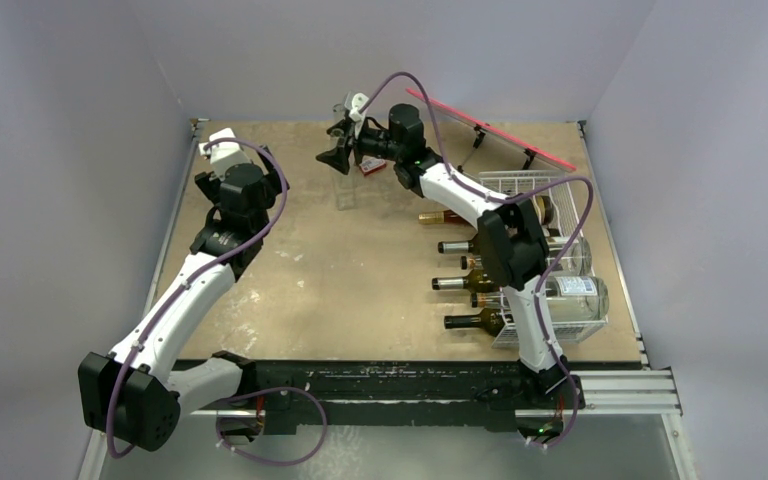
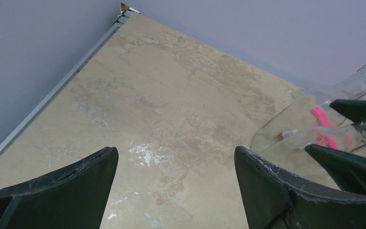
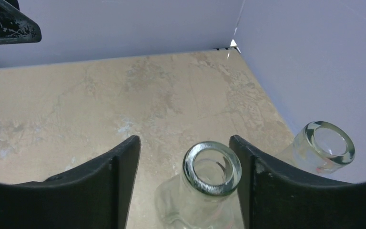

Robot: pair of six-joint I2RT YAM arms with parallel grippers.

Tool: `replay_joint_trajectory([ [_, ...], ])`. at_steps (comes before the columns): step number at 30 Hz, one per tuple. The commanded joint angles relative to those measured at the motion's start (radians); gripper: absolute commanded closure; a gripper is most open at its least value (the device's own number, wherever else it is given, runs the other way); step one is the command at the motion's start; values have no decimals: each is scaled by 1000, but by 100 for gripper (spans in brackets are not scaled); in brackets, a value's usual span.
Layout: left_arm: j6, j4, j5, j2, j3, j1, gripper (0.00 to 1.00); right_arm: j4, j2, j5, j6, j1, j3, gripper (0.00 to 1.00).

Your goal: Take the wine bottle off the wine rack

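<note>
The white wire wine rack [image 1: 520, 184] stands at the right of the table with several wine bottles [image 1: 465, 321] lying in it, necks pointing left. My right gripper [image 1: 339, 151] is far from the rack, at the far middle of the table. It is open, its fingers either side of the mouth of an upright clear glass bottle [image 3: 212, 168], which stands close to the right finger [image 3: 267, 186]. A second clear bottle [image 3: 325, 147] stands just behind it. My left gripper [image 2: 176, 152] is open and empty above bare table at the far left.
A pink flat board [image 1: 490, 130] on a stand leans at the back right, behind the rack. The clear bottles [image 2: 310, 121] and my right gripper's fingers [image 2: 357, 107] show at the right of the left wrist view. Grey walls enclose the table.
</note>
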Motion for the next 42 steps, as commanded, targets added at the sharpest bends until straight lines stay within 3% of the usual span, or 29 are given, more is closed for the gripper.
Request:
replay_joint_trajectory([
  [1,0,13,1,-12,42,-3,9,-7,-74,20,-14,3,63,19],
  [3,0,13,1,-13,44,-4,9,-25,-86,12,-15,3,73,2],
  [4,1,13,-1,-14,44,-4,9,-36,-95,9,-16,4,77,0],
  [9,0,13,-1,-23,43,-4,9,-91,-178,10,-23,12,48,0],
  [16,-5,14,9,-35,44,-3,9,-160,-422,63,-76,15,-166,0],
  [23,-10,16,17,-68,45,-3,9,-484,-673,273,-300,15,-406,0],
  [29,-14,13,26,-80,49,-3,9,-690,-948,312,-427,15,-604,0],
  [35,-16,13,26,-81,50,-4,9,-913,-1163,436,-496,15,-670,0],
  [39,-16,12,27,-78,51,-3,9,-1030,-1237,577,-517,16,-700,0],
  [42,-19,12,31,-77,52,-4,9,-1118,-1256,599,-548,15,-701,0],
])
